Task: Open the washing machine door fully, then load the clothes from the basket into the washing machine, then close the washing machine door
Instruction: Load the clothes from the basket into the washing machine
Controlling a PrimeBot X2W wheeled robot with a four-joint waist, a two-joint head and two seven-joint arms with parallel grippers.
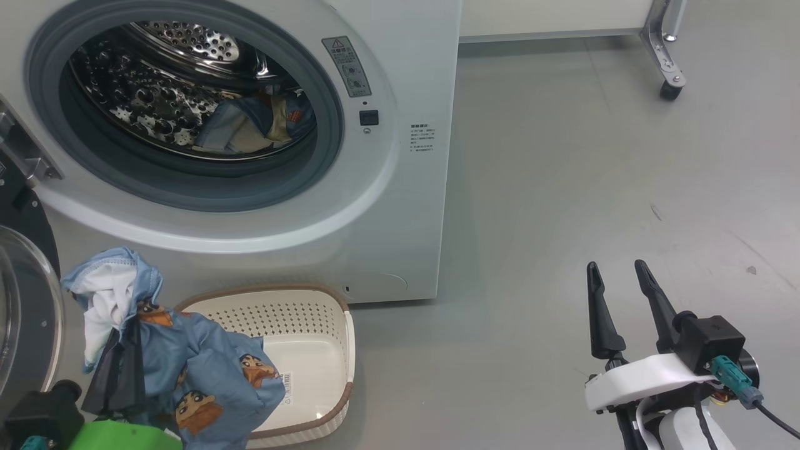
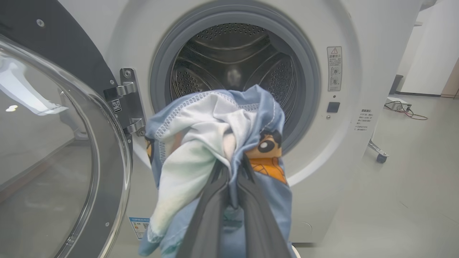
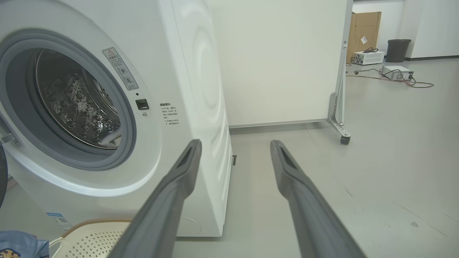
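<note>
1. Head view: left gripper is pinching shut on blue clothes, hanging over the basket by the open washing machine door. Prob. loading step; more clothes are lying in the drum.
2. L wrist view: next it's needing a lift fwd over the grey gasket; door edge is sitting close.
3. R wrist view: right gripper is hanging w/ fingers apart, empty; lots of floor.
</note>
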